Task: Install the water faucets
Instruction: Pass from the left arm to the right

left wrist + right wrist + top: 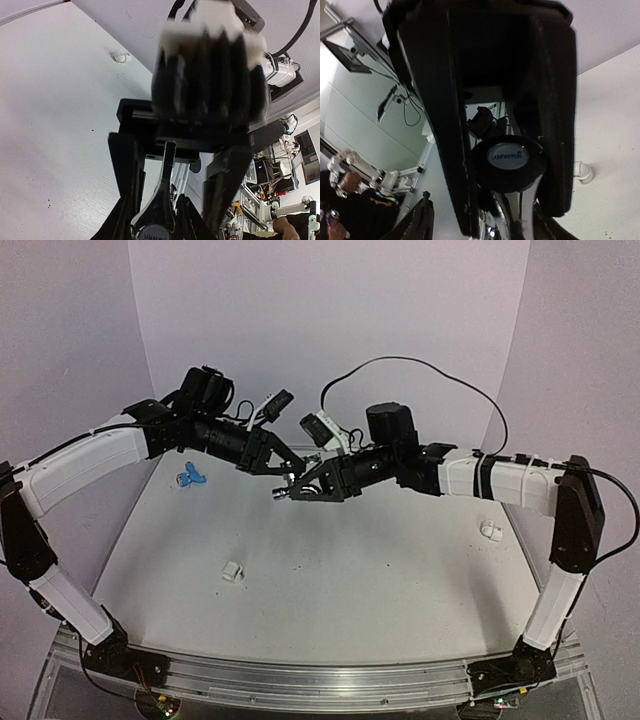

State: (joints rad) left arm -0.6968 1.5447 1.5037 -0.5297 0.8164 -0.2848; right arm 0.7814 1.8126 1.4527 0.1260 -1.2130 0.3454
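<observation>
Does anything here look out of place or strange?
Nothing looks spilled or broken. The blue faucet lies alone at the far left of the table, and two white fittings lie loose, far apart. The silver faucet hangs in mid-air in the left pincer, its cap between that pincer's jaws.

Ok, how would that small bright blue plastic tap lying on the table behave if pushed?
The small bright blue plastic tap probably skids easily, being tiny plastic on a smooth white table. Its lumpy, uneven shape likely keeps it from rolling far.
</observation>
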